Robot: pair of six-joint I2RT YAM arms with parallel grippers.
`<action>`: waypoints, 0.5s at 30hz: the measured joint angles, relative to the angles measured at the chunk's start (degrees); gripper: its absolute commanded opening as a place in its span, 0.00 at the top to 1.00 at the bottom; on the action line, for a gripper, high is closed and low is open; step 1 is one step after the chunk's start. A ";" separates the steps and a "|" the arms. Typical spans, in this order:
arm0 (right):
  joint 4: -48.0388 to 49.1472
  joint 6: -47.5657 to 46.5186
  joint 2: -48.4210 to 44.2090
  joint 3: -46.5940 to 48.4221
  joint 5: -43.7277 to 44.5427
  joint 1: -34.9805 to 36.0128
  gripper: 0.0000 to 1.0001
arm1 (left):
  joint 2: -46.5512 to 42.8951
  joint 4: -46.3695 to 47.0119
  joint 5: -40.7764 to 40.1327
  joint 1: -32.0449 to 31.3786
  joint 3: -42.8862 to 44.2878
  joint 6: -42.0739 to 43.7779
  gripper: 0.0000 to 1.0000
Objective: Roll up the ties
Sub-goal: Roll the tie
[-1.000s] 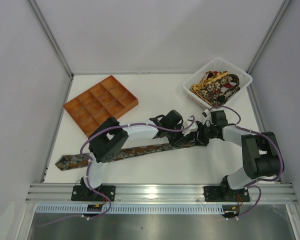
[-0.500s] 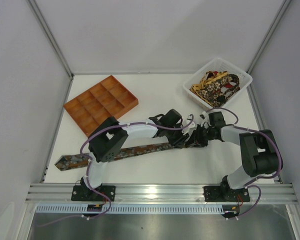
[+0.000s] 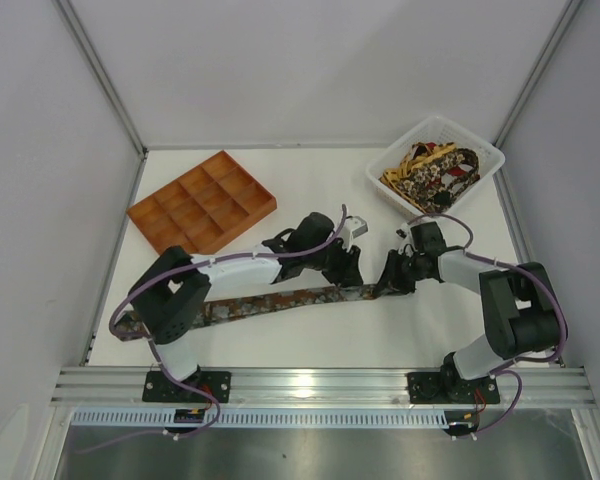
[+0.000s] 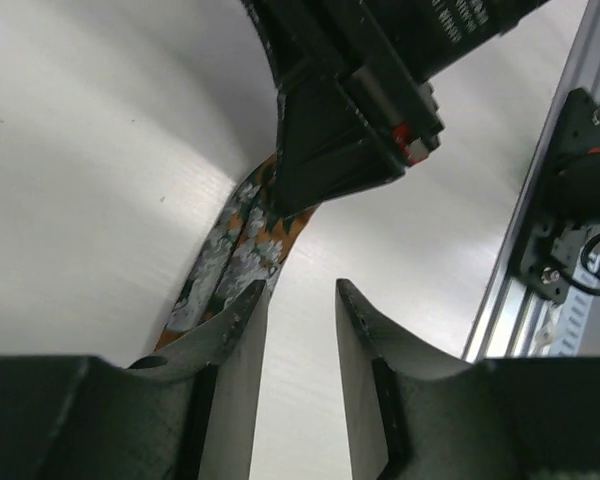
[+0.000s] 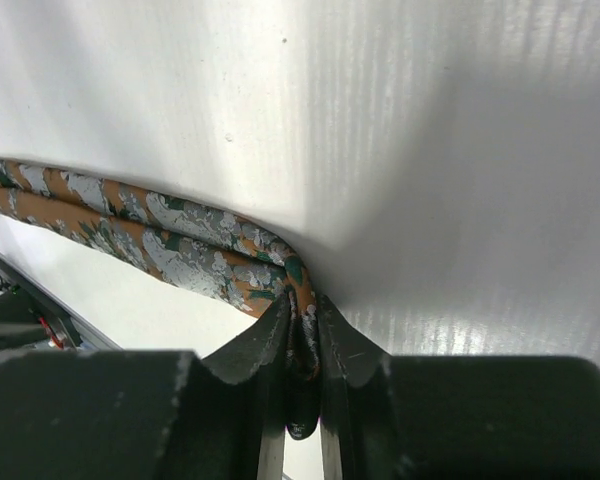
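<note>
Tie (image 3: 270, 301) lies flat on my counter (image 3: 310, 200), running from 8 o'clock to centre. My right hand (image 5: 302, 300) is clamped on its folded end at the 3 o'clock side. My left hand (image 4: 300, 290) sits partly open, gripping nothing, just beside the tie.

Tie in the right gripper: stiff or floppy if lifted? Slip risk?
Probably floppy: the tie doubles back on itself at the right gripper and lies flat in two layers. It would likely drape and trail, not hold shape. Slip seems possible: the jaws pinch only a narrow fold.
</note>
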 measured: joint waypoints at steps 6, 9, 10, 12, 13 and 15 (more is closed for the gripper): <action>-0.96 1.29 -0.79 1.18 0.61 0.90 0.39 | 2.95 0.61 -0.07 -1.18 3.37 -0.50 0.62; -2.23 2.05 -2.89 1.60 1.90 0.83 0.17 | 7.23 -1.03 0.02 -0.92 9.14 0.87 0.69; -2.86 2.16 -3.87 1.57 2.69 0.68 0.13 | 7.69 -1.33 0.48 -0.48 9.68 0.96 0.69; -5.33 2.36 -6.86 1.57 4.94 0.17 0.12 | 7.72 -1.84 0.50 0.59 9.70 1.07 0.71; -6.73 2.38 -8.68 1.57 6.03 -0.09 0.17 | 7.72 -2.34 0.26 1.22 9.88 1.11 0.77; -9.27 2.71 -12.24 1.57 8.02 -0.24 0.26 | 7.72 -4.48 -0.48 2.08 10.69 1.18 0.82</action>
